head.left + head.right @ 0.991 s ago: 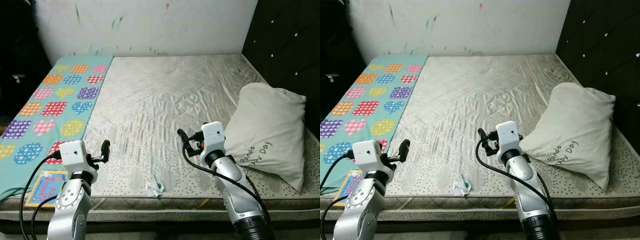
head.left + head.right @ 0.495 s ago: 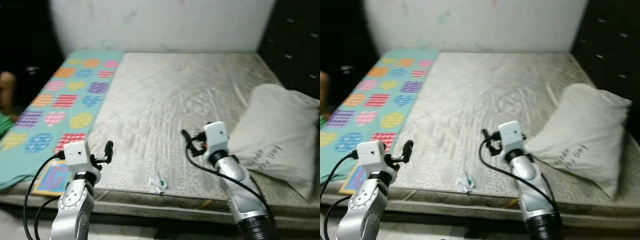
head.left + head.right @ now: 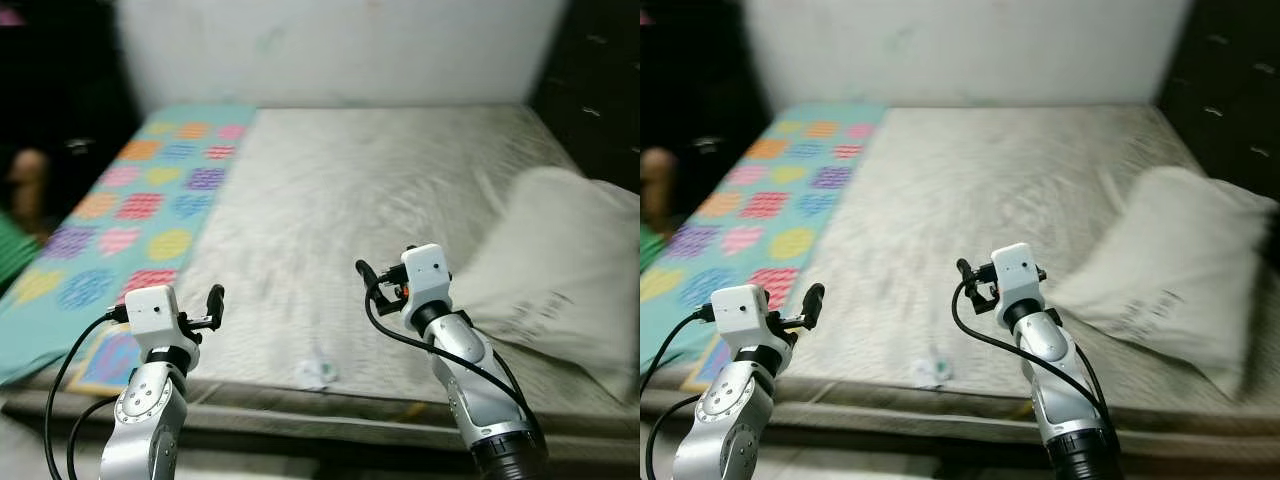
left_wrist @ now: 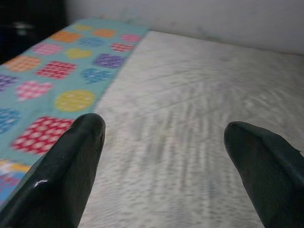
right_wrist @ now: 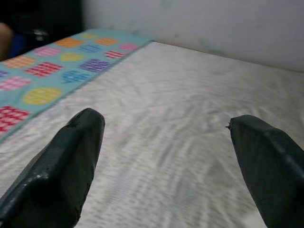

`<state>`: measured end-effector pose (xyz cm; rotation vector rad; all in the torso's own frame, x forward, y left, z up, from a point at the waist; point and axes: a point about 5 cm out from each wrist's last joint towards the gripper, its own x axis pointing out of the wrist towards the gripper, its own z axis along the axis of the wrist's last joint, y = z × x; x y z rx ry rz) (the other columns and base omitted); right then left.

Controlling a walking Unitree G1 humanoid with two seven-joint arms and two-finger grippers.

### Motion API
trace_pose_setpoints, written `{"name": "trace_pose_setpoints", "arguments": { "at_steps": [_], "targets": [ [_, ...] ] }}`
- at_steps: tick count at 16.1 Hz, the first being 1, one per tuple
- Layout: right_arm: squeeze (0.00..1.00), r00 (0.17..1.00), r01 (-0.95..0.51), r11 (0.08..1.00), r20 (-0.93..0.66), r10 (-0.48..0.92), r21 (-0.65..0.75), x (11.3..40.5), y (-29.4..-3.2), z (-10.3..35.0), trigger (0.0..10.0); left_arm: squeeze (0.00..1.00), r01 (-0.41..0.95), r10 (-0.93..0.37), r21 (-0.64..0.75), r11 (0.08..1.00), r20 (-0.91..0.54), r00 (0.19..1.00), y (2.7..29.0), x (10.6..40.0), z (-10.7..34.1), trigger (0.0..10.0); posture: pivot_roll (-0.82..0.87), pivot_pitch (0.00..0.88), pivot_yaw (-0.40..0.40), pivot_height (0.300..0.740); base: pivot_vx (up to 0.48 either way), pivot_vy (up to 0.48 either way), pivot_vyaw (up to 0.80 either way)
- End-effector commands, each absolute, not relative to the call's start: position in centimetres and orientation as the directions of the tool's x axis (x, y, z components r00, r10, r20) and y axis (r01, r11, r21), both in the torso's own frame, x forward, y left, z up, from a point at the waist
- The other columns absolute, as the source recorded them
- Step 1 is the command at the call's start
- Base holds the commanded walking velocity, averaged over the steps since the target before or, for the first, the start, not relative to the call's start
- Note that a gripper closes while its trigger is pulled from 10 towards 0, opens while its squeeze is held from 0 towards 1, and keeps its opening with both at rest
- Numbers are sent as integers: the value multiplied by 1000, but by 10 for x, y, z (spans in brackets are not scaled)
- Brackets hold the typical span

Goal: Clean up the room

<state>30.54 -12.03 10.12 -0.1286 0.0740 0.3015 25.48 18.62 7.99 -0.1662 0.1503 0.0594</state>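
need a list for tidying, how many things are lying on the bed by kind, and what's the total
Off-white pillow with dark lettering: 1
Teal blanket with colourful heart patches: 1
Small crumpled white wrapper near the front edge: 1
Colourful flat book on the blanket's near corner: 1
Total: 4

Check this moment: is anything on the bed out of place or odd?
A small crumpled white scrap lies on the bare mattress near its front edge, between the two arms; it looks like litter. The pillow lies askew at the right side. Both views are blurred, so finer detail cannot be judged.
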Motion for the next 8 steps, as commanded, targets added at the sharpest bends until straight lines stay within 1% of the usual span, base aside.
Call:
{"name": "trace_pose_setpoints", "arguments": {
  "at_steps": [1, 6, 8],
  "targets": [
    [0, 953, -295, 949, -98, 285, -114, 305, -124, 100, 10000, 0, -59, 35, -160, 985, -150, 988, 185, 256, 81, 10000, -177, 8, 46, 740, 0, -281, 0],
    [0, 954, -295, 948, -98, 285, -116, 305, -124, 100, 10000, 0, -61, 36, -161, 985, -150, 988, 185, 256, 81, 10000, -177, 13, 45, 740, 0, -285, 0],
    [0, 953, -296, 948, -98, 286, -116, 306, -124, 100, 10000, 0, -60, 36, -162, 985, -151, 988, 185, 257, 81, 10000, -177, 13, 45, 740, 0, -360, 0]
  ]
}}
